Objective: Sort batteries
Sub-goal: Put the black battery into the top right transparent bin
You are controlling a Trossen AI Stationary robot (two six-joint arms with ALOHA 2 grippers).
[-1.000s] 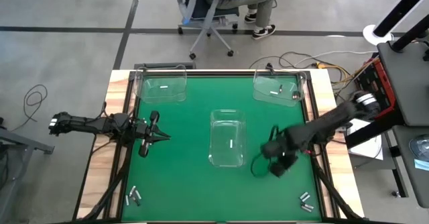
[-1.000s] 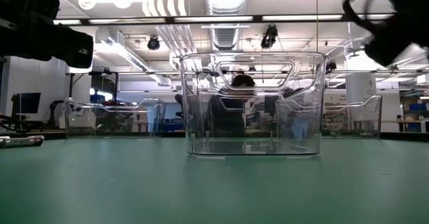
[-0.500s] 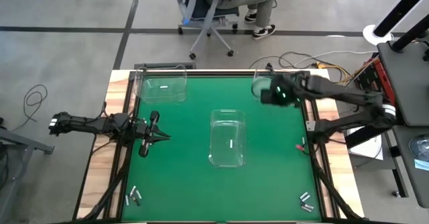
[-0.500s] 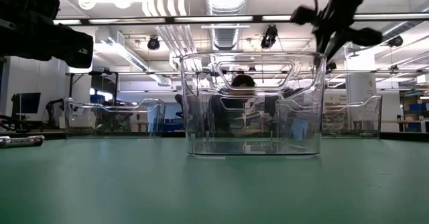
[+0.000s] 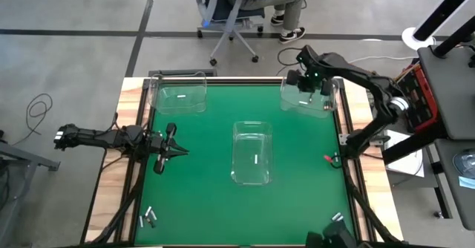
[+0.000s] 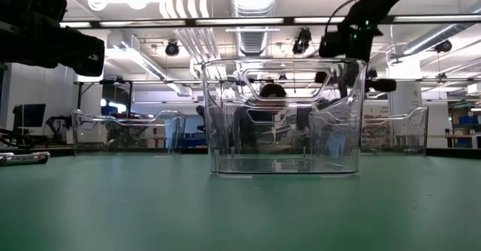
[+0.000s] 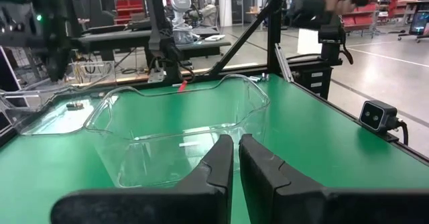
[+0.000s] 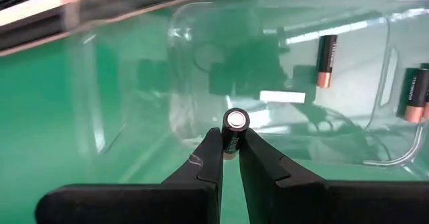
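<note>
Three clear bins stand on the green table: far left [image 5: 178, 96], centre [image 5: 251, 151] and far right [image 5: 306, 99], only the last with batteries lying inside. Loose batteries lie on the mat at the near left [image 5: 148, 218] and near right [image 5: 338, 218]. My right gripper [image 5: 310, 83] hangs over the far right bin, shut on a battery [image 8: 232, 131]. In its wrist view more batteries [image 8: 326, 61] lie on that bin's floor. My left gripper [image 5: 180, 152] waits shut by the table's left edge, left of the centre bin [image 7: 181, 127]. My right gripper pinches the battery by its sides [image 8: 228, 143] between the two fingertips. Its silvery end cap [image 8: 236, 121] faces the wrist camera. The fingers come from above, slanting down. The battery is lifted clear, over the far right bin.
A small red thing [image 5: 327, 158] lies at the table's right edge. A dark object [image 5: 334, 239] shows at the near edge, right of middle. Beyond the far edge a person sits on a wheeled chair [image 5: 237, 14]. Open green mat lies around the centre bin.
My right gripper has swung from beside the centre bin's right side up and toward the far edge, and now hangs over the far right bin. The left arm has kept still.
</note>
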